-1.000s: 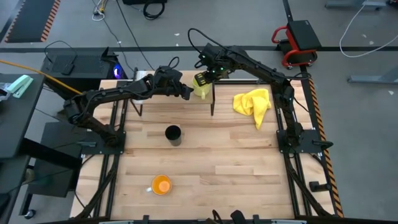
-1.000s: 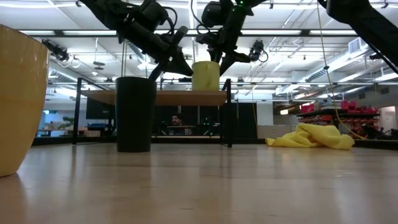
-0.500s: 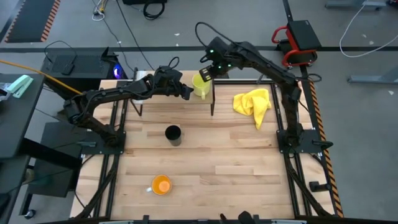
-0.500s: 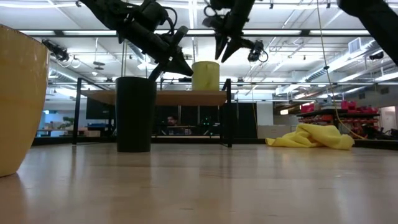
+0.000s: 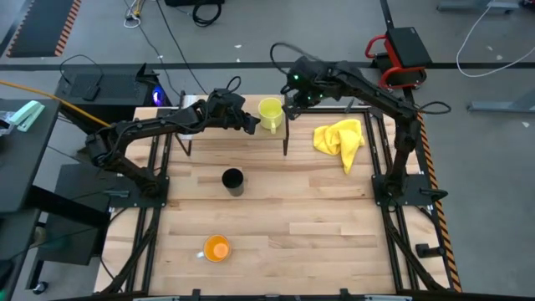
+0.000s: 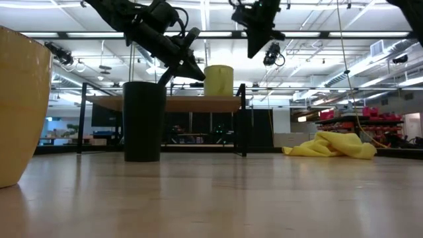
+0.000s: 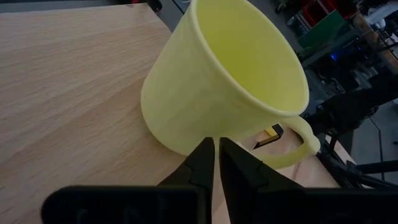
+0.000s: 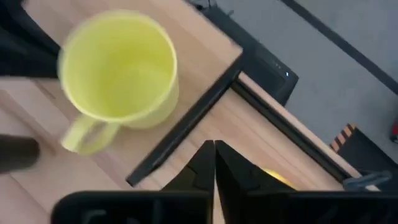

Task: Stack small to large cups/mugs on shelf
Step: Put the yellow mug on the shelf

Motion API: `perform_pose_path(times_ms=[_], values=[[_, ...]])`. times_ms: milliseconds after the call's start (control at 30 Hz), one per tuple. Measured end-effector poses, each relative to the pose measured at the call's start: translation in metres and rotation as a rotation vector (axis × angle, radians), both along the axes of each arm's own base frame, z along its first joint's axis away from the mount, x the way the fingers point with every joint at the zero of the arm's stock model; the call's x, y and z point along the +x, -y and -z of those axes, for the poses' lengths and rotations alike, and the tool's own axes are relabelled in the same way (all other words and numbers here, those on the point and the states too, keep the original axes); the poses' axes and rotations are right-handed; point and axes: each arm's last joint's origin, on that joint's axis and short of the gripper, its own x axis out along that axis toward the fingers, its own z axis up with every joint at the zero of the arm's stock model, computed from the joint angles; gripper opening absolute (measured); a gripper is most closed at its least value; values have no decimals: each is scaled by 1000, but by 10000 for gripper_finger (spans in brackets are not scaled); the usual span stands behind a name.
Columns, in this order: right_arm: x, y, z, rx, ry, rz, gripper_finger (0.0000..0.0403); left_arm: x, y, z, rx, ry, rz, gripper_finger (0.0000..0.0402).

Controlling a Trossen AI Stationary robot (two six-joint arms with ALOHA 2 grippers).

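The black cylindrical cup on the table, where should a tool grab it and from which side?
The tall black cylindrical cup stands upright on the wooden tabletop, mouth open upward, with no handle visible. Probably best to come straight down from above and pinch its rim, one finger inside and one outside. It stands apart from the orange mug, so nothing crowds that approach.
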Motion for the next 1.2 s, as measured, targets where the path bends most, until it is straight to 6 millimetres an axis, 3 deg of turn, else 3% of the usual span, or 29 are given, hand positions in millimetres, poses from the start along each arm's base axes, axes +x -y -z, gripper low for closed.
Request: perform_pose_path(times_ms=[400, 600, 800, 1200], values=[[-24, -18, 54, 16, 417, -13, 4, 0, 0, 0, -2, -1, 0, 36], [-12, -27, 76, 57, 435, -49, 2, -1, -1, 0, -1, 0, -3, 28], [6, -31, 86, 68, 462, -96, 2, -3, -6, -1, 5, 10, -18, 35], [15, -33, 89, 88, 504, -121, 0, -3, -7, -3, 12, 28, -24, 26]])
